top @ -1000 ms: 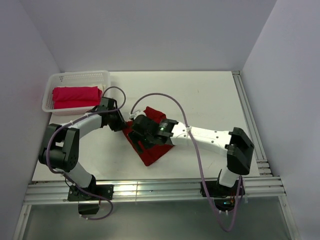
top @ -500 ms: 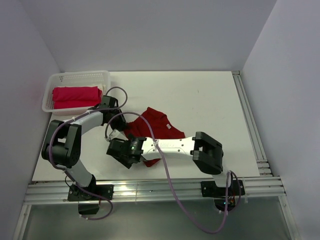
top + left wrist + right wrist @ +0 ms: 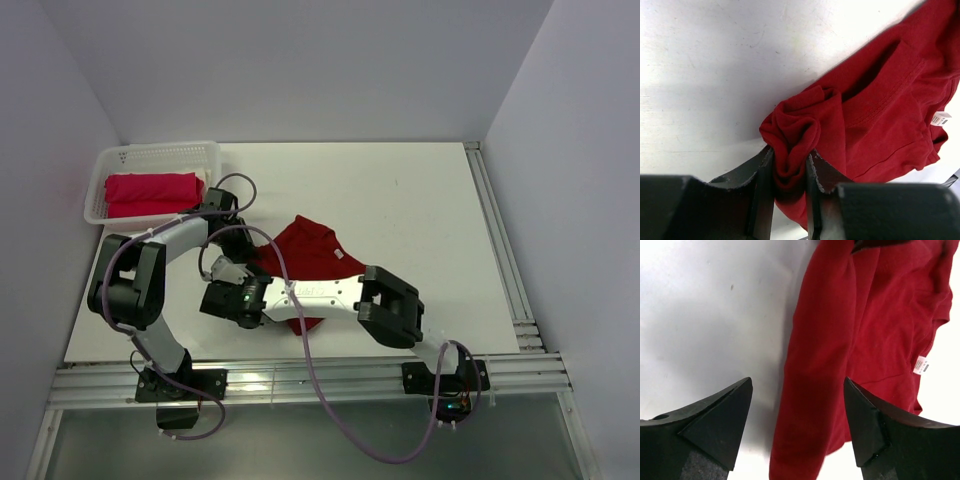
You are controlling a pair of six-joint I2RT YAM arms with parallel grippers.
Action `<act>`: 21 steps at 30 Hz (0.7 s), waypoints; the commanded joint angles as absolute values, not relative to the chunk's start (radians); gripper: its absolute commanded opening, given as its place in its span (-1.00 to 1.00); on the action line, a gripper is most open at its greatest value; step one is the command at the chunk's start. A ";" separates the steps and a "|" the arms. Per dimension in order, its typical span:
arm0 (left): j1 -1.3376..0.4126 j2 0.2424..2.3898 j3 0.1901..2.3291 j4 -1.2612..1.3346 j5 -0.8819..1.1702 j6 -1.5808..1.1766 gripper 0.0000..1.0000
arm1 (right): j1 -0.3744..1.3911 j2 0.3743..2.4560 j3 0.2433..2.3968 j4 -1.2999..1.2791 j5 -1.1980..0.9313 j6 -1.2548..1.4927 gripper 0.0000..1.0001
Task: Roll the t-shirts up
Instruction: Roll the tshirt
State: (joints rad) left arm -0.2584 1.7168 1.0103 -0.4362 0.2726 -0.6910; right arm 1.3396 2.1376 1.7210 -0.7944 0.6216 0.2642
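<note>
White lattice basket (image 3: 150, 158) sits far left on the surface (image 3: 430, 200), with the pinkish-red t-shirt (image 3: 150, 193) bundled inside it. Left end effector (image 3: 790, 172) is just right of the basket, clamped on a bunched left edge of the crimson t-shirt (image 3: 312, 252), which lies mid-surface. Right end effector (image 3: 797, 390) is at that shirt's near-left edge, fingers wide apart either side of a folded edge; can't tell if it touches the cloth. White label (image 3: 921, 365) shows on the shirt. Versus a second ago: right arm has swung off the shirt's middle to the near-left with its elbow folded, collar end is uncovered, left arm barely moved. From above, right forearm (image 3: 320, 293) hides the shirt's near part, and the left fingers are hard to make out.
</note>
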 commanded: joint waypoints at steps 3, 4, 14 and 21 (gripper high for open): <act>-0.262 1.727 1.032 -0.463 0.316 -0.673 -0.41 | 1.356 2.215 1.786 -0.853 0.759 0.285 0.55; -0.262 1.729 1.031 -0.463 0.318 -0.673 -0.41 | 1.358 2.217 1.776 -0.847 0.764 0.285 0.54; -0.262 1.764 1.055 -0.489 0.327 -0.667 -0.42 | 1.368 2.310 1.816 -0.920 0.897 0.340 0.43; -0.262 1.779 1.062 -0.489 0.337 -0.652 -0.43 | 1.365 2.345 1.813 -0.939 0.953 0.373 0.24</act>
